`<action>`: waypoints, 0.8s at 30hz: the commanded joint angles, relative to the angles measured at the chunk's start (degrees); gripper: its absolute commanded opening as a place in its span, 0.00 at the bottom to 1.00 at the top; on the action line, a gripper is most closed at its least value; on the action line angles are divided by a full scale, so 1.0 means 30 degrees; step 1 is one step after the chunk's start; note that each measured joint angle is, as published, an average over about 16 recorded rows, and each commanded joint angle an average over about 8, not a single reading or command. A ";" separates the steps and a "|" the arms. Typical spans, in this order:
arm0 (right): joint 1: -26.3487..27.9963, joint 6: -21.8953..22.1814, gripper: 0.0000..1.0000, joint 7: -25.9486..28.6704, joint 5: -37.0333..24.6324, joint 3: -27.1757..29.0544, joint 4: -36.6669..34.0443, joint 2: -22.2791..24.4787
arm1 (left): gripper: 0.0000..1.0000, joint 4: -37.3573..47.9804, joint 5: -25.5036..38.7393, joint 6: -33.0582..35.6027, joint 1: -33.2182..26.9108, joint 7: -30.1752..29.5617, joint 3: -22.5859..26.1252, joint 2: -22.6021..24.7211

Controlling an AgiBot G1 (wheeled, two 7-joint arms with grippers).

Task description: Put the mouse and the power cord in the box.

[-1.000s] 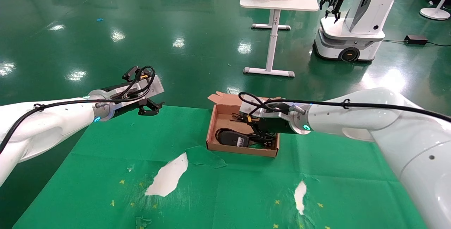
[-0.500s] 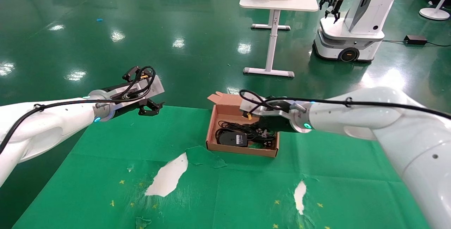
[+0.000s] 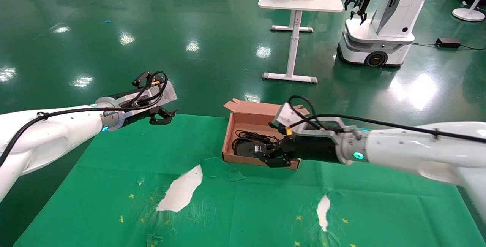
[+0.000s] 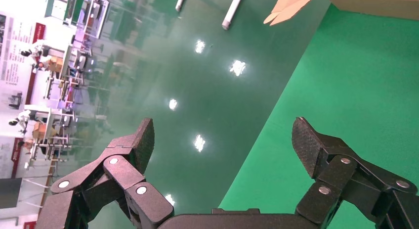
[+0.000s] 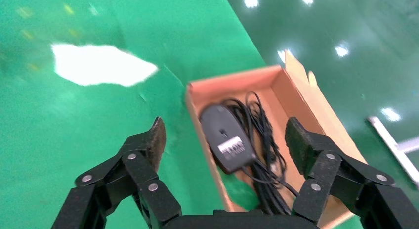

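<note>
On the green tabletop (image 3: pixel 265 205), close to the robot, white patches (image 3: pixel 180 192) show where the cover is torn. A little farther, at 12 o'clock from them, the right gripper (image 3: pixel 274 158) hangs at the near edge of the box (image 3: pixel 250 118), at about 4 o'clock from its middle, fingers (image 5: pixel 150 140) wide apart and holding nothing. Inside the box lies the mouse (image 5: pixel 227 138), black side up with a white label, beside a heap of black wire (image 5: pixel 264 140). Which strands are the power cord is hard to tell. Off at 9 o'clock from the box, the left gripper (image 3: pixel 162 116) hangs over the far edge of the tabletop, spread apart and empty.
</note>
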 commanded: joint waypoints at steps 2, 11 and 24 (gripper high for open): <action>-0.0597 -0.0687 1.00 0.0231 0.0896 0.0519 0.0922 0.0724 | 1.00 0.0000 0.0000 0.0000 0.0000 0.0000 0.0000 0.0000; -0.2395 -0.2757 1.00 0.0929 0.3597 0.2083 0.3699 0.2906 | 1.00 -0.1241 -0.0457 0.1283 0.0767 -0.0963 -0.0963 -0.0736; -0.4997 -0.5754 1.00 0.1938 0.7506 0.4346 0.7719 0.6063 | 1.00 -0.5385 -0.1975 0.5603 0.3309 -0.4171 -0.4168 -0.3172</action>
